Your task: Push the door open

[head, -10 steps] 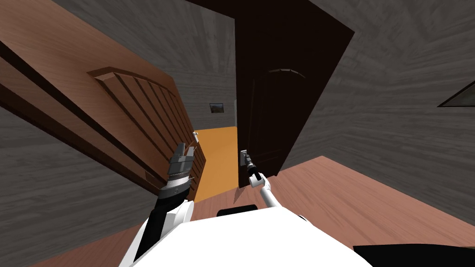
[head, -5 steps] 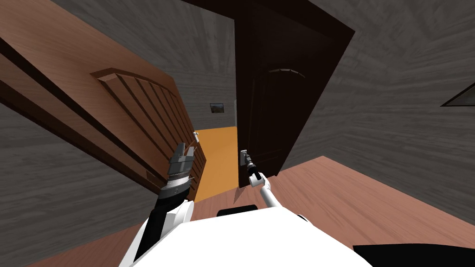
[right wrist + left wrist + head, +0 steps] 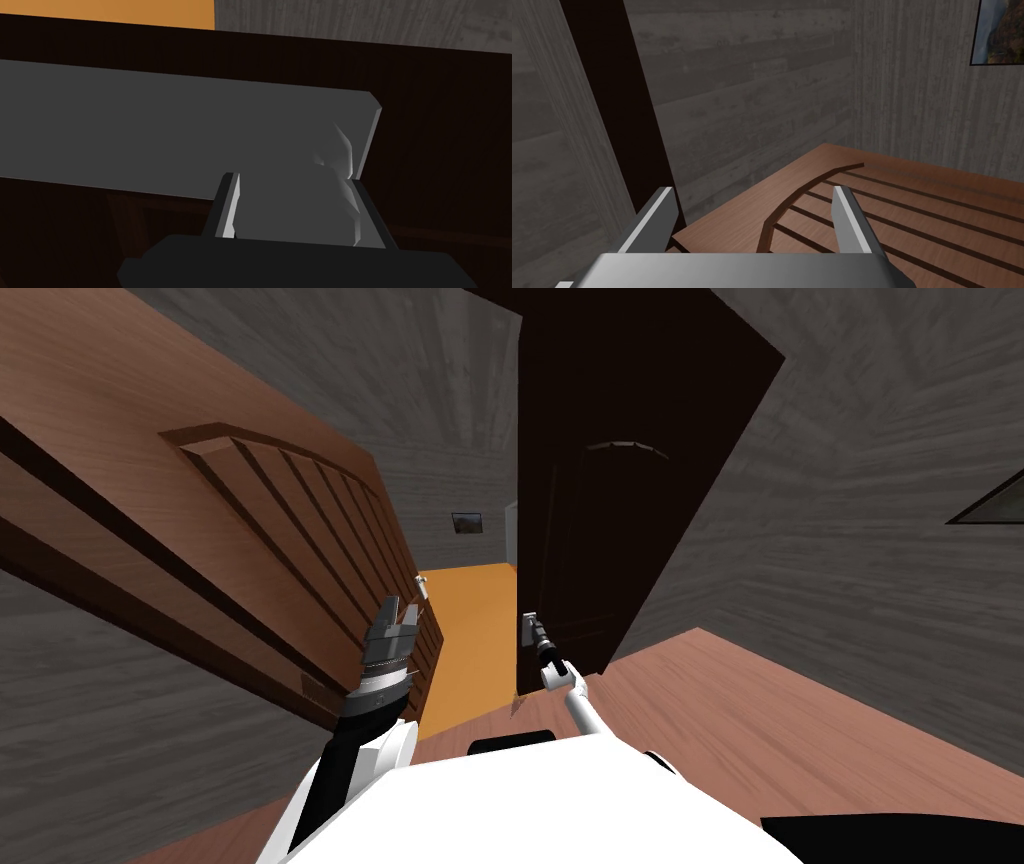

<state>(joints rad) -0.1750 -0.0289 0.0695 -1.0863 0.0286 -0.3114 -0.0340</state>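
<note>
Contact sits at the dark door [image 3: 620,488]: the right gripper [image 3: 527,628] is up against its near edge, on the pale handle [image 3: 340,160] that stands out from a grey plate [image 3: 150,125]. In the right wrist view its two fingers [image 3: 227,205] stand closer together than a free spread. The handle seems to fill the gap between them, so the hold looks closed on it, though the dim grey makes one side of that grip hard to read. The door's dark face shows around the plate.

The door stands ajar. Just beside the right gripper, toward the left one, a strip of orange floor [image 3: 465,628] shows through the gap. A small picture [image 3: 467,523] hangs on the grey wall [image 3: 450,418] far beyond it.

The left gripper [image 3: 397,618] is raised across that gap from the right one, beside a lighter brown door [image 3: 250,518] with a ribbed panel. Its fingers [image 3: 657,220] are spread wide with nothing between them, and the brown panel lies just past their tips.
</note>
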